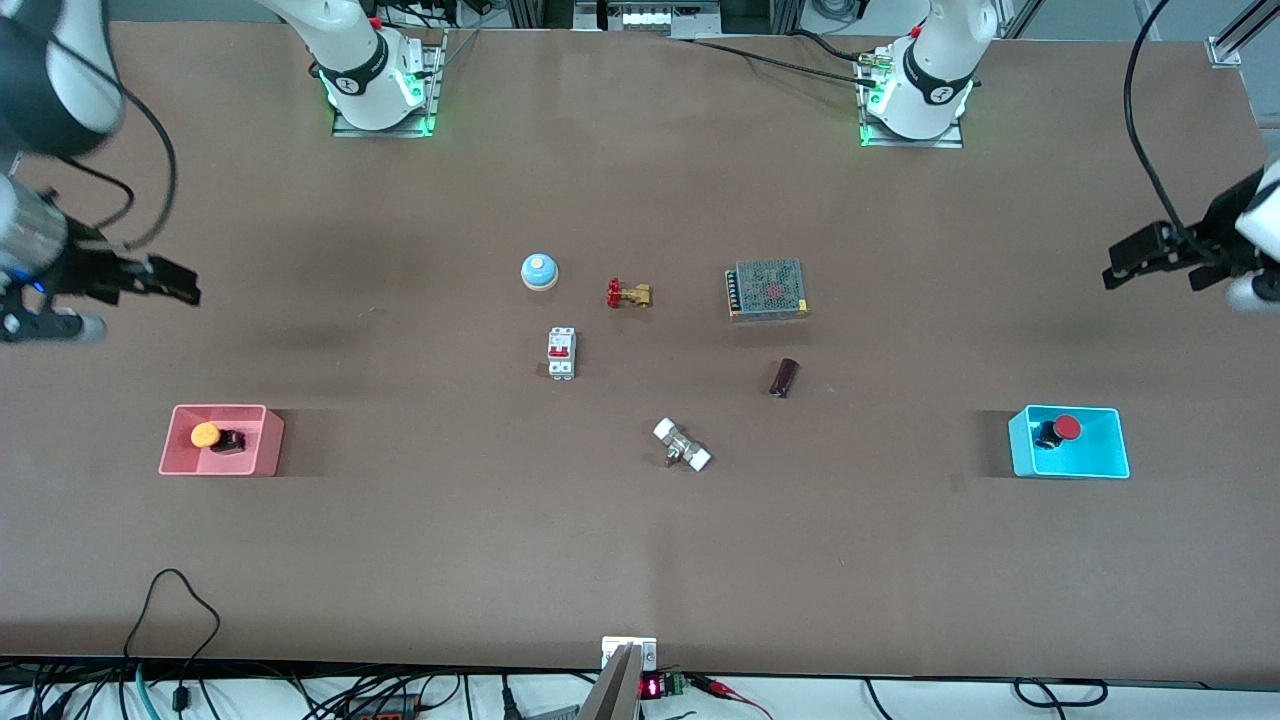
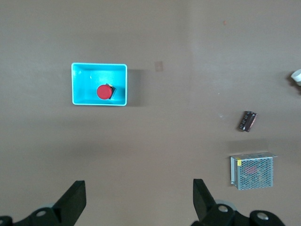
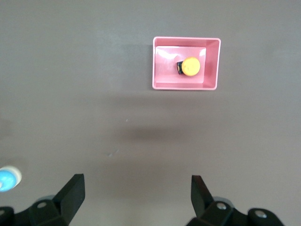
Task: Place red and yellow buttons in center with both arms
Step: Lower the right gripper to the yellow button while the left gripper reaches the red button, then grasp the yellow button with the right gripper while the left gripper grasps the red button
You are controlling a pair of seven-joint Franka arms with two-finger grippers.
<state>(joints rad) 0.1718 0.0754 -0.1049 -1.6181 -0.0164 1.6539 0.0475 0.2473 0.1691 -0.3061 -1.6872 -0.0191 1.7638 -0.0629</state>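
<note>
The yellow button (image 1: 205,435) lies in a pink bin (image 1: 262,450) at the right arm's end of the table. The right wrist view shows it too (image 3: 191,66), in the bin (image 3: 157,70). The red button (image 1: 1067,428) lies in a cyan bin (image 1: 1100,465) at the left arm's end, and shows in the left wrist view (image 2: 103,92). My right gripper (image 1: 185,283) (image 3: 138,195) hangs open and empty over bare tabletop at its end. My left gripper (image 1: 1112,268) (image 2: 139,197) hangs open and empty over bare tabletop at its end.
Around the table's middle lie a blue-and-white bell (image 1: 539,271), a brass valve with a red handle (image 1: 628,294), a mesh-topped metal box (image 1: 767,289), a white breaker switch (image 1: 561,353), a dark cylinder (image 1: 783,378) and a white pipe fitting (image 1: 681,445).
</note>
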